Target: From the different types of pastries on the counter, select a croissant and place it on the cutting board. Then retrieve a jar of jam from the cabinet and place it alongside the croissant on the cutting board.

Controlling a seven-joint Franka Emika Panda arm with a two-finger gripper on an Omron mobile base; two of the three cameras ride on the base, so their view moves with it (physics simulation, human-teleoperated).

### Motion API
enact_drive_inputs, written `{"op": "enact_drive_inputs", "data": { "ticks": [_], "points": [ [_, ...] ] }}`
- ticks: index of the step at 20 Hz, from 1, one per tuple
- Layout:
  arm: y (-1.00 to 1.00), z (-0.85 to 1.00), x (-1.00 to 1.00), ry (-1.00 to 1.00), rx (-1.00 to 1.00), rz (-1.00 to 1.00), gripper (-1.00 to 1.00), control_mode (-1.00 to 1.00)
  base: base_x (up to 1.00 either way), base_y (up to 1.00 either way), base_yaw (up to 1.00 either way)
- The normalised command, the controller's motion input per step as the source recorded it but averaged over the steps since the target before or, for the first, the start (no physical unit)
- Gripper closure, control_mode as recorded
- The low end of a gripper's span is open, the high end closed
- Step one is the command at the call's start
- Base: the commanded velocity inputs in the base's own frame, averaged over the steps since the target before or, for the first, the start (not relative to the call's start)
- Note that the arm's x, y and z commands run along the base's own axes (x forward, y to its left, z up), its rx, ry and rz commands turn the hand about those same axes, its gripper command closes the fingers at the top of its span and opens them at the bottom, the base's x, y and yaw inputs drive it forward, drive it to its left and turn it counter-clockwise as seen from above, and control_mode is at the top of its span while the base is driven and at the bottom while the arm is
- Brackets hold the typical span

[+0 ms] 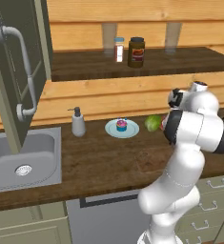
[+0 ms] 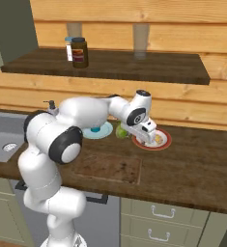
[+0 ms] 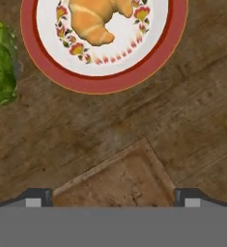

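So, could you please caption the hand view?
Open claw hovers above cutting board, croissant on red-rimmed plate ahead.

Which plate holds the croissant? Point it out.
The red-rimmed floral plate ahead of the gripper holds the croissant; the light blue plate carries a cupcake.

At the top of the hand view, a golden-brown croissant (image 3: 96, 17) lies on a white plate (image 3: 153, 53) with a red rim edged in orange and a ring of small red and yellow flowers, while a leafy green lettuce (image 3: 1, 62) sits at the left edge on the dark brown wood-grain counter (image 3: 192, 125). At bottom centre is the lighter, mottled brown cutting board (image 3: 120, 181). In the left base view, a dark brown jam jar (image 1: 136, 51) with an orange label stands at upper centre, and a pale blue plate (image 1: 121, 128) carries a cupcake (image 1: 121, 125) with pink top and blue wrapper.
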Motion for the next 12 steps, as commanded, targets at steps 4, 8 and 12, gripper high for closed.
{"op": "enact_drive_inputs", "data": {
  "ticks": [4, 8, 12],
  "points": [
    [-0.35, -0.36, 0.51, 0.05, 0.04, -0.04, -1.00, -1.00, 0.00, 0.00, 0.00],
    [-0.64, -0.06, 0.72, 0.11, 0.14, 0.00, -1.00, -1.00, 0.00, 0.00, 0.00],
    [-0.59, -0.04, 0.70, 0.06, 0.18, 0.00, -1.00, -1.00, 0.00, 0.00, 0.00]
  ]
}}
